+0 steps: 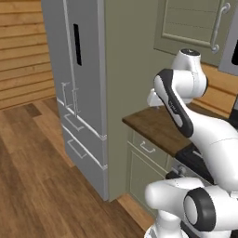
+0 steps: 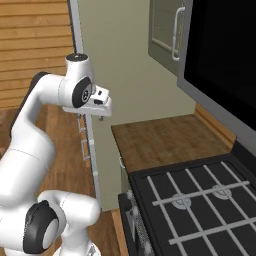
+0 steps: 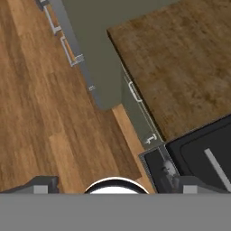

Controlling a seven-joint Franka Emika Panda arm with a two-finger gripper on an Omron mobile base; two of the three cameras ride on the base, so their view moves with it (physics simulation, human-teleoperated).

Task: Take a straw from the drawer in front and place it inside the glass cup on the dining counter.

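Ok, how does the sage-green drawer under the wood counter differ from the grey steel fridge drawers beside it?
The sage-green drawer is a small painted panel; the grey steel fridge drawers are larger and metallic. The green drawer sits alone under the brown wood counter; the fridge drawers stack in two towards the floor. All are shut, with silver bar handles.

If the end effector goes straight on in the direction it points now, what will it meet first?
The end effector points down, open and empty. Straight on, the hand view centres near the closed drawer front at the wooden counter edge, so it would probably meet that edge or the plank floor beside it; depth is unclear.
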